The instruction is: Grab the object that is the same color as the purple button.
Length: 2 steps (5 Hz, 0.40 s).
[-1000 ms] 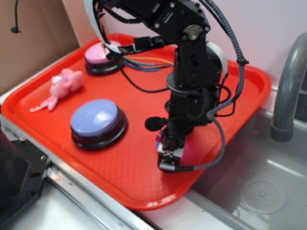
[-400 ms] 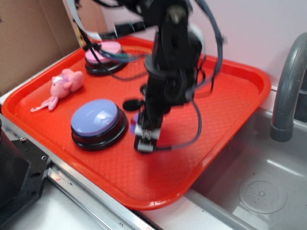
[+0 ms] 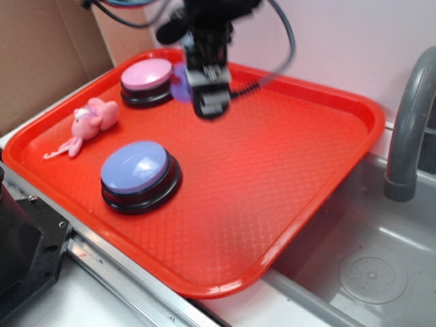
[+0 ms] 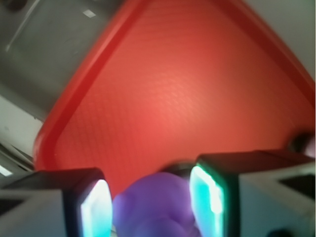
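The gripper (image 3: pixel 210 102) is now raised above the far side of the red tray (image 3: pixel 327 170), near the pink-topped button (image 3: pixel 146 73). In the wrist view a purple duck (image 4: pixel 158 205) is held between the pads (image 4: pixel 96 207), jaws part-closed on it, tray well below. In the exterior view a blurred purple patch (image 3: pixel 180 85) is seen beside the gripper, prob. the duck. Grab is judged done. Vs 1 s ago: gripper was low at the tray's near-right part, then by the purple button (image 3: pixel 139 174) 0.4 s ago; buttons and pink plush toy (image 3: pixel 88 122) are unmoved.
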Tool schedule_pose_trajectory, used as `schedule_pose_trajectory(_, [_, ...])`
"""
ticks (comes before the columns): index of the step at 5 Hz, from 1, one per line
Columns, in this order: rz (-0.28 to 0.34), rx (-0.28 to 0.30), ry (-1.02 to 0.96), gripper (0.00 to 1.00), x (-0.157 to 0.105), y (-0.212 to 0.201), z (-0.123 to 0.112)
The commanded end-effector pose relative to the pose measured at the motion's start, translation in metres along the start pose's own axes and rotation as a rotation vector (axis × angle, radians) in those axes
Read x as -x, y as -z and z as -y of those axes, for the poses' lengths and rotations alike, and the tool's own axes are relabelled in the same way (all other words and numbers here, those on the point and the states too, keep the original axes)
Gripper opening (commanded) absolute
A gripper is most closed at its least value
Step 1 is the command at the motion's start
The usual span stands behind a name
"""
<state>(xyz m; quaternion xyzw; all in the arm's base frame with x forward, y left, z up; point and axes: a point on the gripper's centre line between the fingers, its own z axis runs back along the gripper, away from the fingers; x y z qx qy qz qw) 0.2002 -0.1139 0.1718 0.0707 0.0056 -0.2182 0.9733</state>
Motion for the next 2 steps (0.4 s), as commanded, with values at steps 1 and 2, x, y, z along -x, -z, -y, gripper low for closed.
schedule_pose_trajectory(1, [0.035,-0.098,-0.523,0.0,0.048,-0.052,-0.005])
schedule_pose_trajectory(2, [0.01,-0.149,-0.735,0.0,0.06,-0.054,-0.011])
